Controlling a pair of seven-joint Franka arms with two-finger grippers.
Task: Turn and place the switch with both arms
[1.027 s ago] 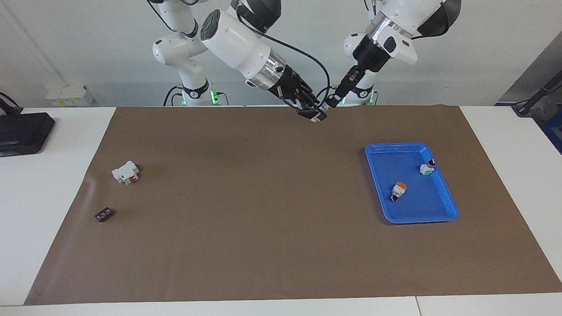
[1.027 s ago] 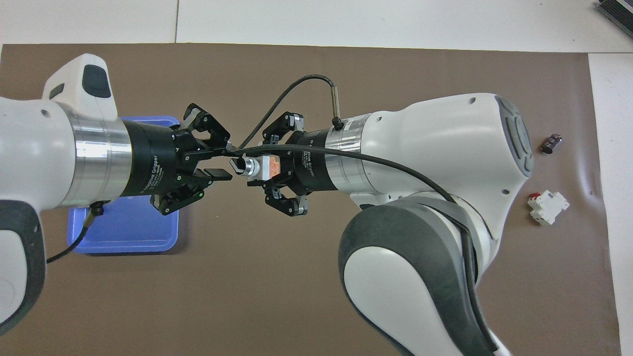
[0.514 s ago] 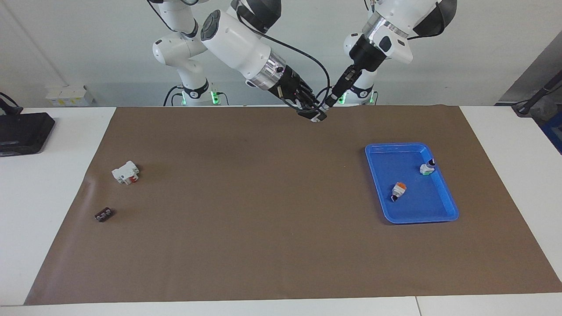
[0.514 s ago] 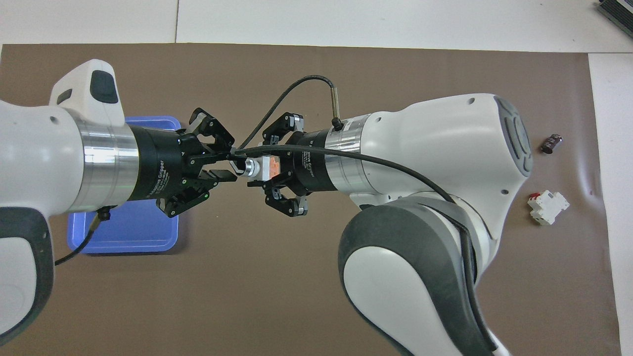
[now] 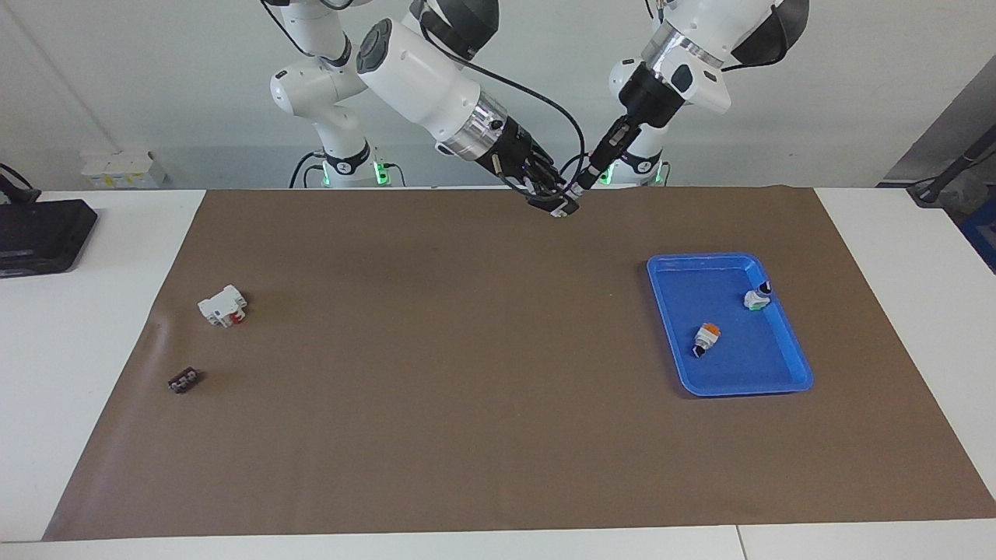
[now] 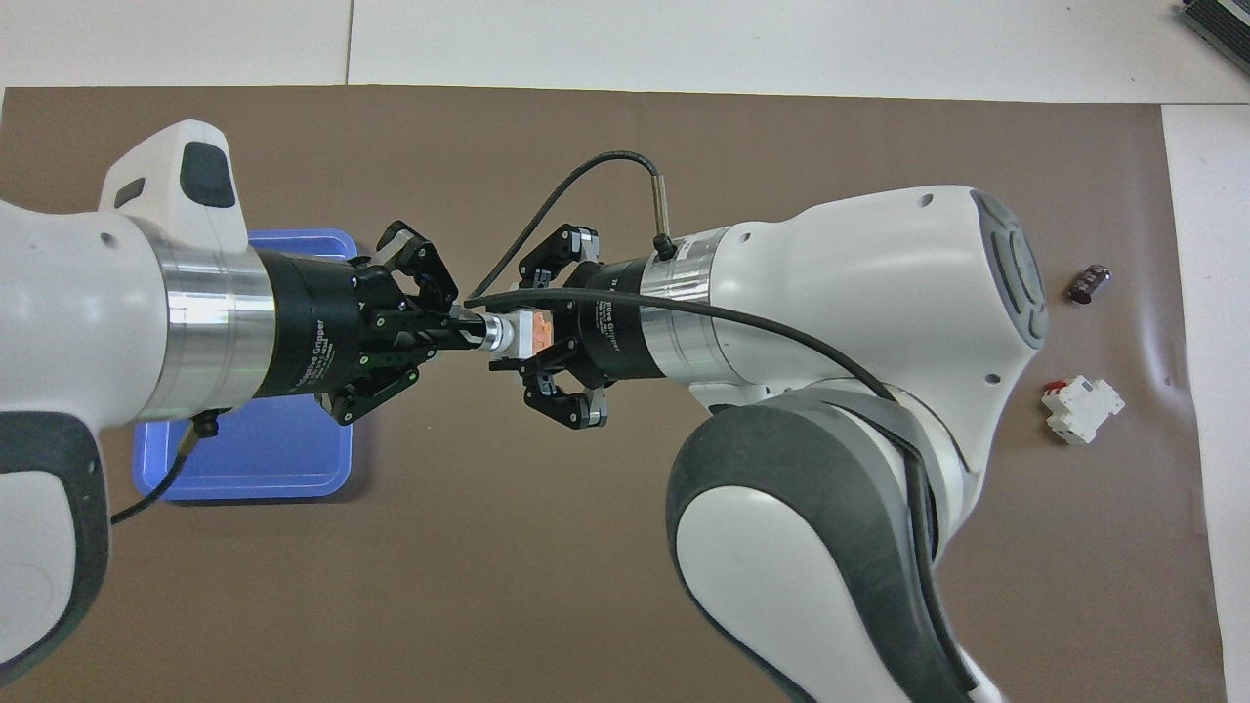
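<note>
The brown mat (image 5: 498,435) fills most of the facing view, with the two white arms coming down from the top centre and meeting in the air just above the mat's upper edge. The blue tray (image 5: 786,385) sits at centre right of that view; in the overhead view much of it shows at centre left, under the left arm. Two switches already lie in the tray, one orange-topped (image 5: 706,337) and one with a green side (image 5: 756,297) up by the tray's rim. At centre left of the facing view rest the white blocky part with red bits (image 5: 223,305) and, lower down, the small black piece (image 5: 183,379).

The switch (image 6: 513,333) of this step hangs at the middle of the overhead view, held level between the two grippers, orange block toward the right arm, black knob toward the left arm.

The right gripper (image 6: 535,335) is clamped on the switch's orange end, as it was a second ago. The change is on the left: the left gripper (image 6: 459,330), whose fingers stood apart around the knob a second ago, has now drawn together onto the knob end. So both arms grip the switch, and the turn or handover can likely begin, with the tray the probable destination.
</note>
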